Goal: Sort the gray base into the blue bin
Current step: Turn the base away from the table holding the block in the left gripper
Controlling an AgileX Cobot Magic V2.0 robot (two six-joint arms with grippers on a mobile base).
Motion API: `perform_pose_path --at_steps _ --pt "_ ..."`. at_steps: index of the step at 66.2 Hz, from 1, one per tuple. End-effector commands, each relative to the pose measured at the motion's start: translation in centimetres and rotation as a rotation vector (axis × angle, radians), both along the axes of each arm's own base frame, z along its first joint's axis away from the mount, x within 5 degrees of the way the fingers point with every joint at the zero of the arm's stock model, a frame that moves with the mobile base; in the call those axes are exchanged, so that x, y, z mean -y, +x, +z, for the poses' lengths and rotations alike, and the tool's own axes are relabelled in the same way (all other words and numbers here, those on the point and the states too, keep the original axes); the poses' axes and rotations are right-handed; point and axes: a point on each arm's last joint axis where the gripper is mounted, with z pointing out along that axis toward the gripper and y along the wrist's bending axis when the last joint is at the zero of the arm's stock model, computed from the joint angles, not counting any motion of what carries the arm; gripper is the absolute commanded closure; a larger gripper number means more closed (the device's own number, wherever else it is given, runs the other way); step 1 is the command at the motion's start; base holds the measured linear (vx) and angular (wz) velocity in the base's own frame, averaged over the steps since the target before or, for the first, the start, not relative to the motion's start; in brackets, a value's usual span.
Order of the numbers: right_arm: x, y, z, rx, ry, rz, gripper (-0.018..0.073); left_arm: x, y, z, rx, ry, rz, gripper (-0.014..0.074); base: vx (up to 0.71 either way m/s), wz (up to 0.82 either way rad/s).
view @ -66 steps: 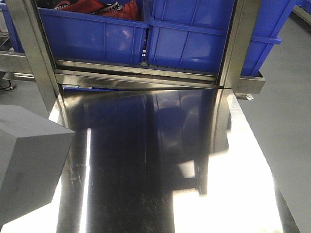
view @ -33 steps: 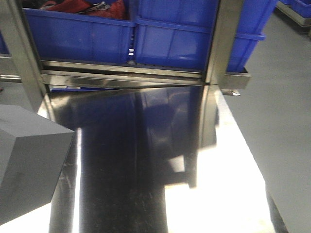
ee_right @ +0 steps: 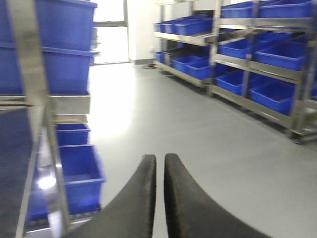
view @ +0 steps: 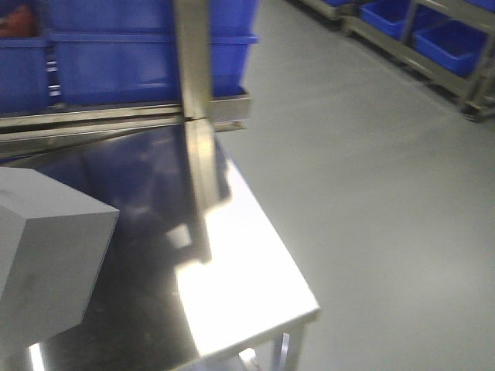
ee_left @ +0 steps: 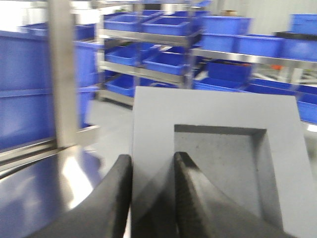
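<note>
Warehouse aisle, steel surface (view: 232, 286) ahead. Held: left gripper (ee_left: 151, 198) clamped on gray base (ee_left: 208, 109) wall, block above surface. Idle: right gripper (ee_right: 159, 198) closed, empty. Beyond: blue bin (view: 116, 77) on rack (view: 193, 62). Judged: pickup done, drop-off remaining.

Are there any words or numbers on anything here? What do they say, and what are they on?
No text can be read in any view.
Gray base: plain faces, no print.
Blue bins: plain walls, no labels showing.
Red thing inside a bin in the front view: too blurred to tell whether it bears any writing.
</note>
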Motion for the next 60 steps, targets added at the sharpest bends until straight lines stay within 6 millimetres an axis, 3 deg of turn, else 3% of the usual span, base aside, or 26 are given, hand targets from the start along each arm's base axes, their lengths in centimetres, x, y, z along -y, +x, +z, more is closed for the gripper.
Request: perform_pose_path --at_steps 1,60 --pt "0.00 -0.10 0.89 0.091 -0.013 -0.002 0.0564 -0.22 -0.08 1.83 0.095 -0.082 0.016 0.0603 -0.11 -0.79" --pt "0.00 -0.10 0.89 0.091 -0.013 -0.002 0.0564 -0.22 -0.08 1.82 0.094 -0.081 0.016 0.0603 -0.05 -0.62"
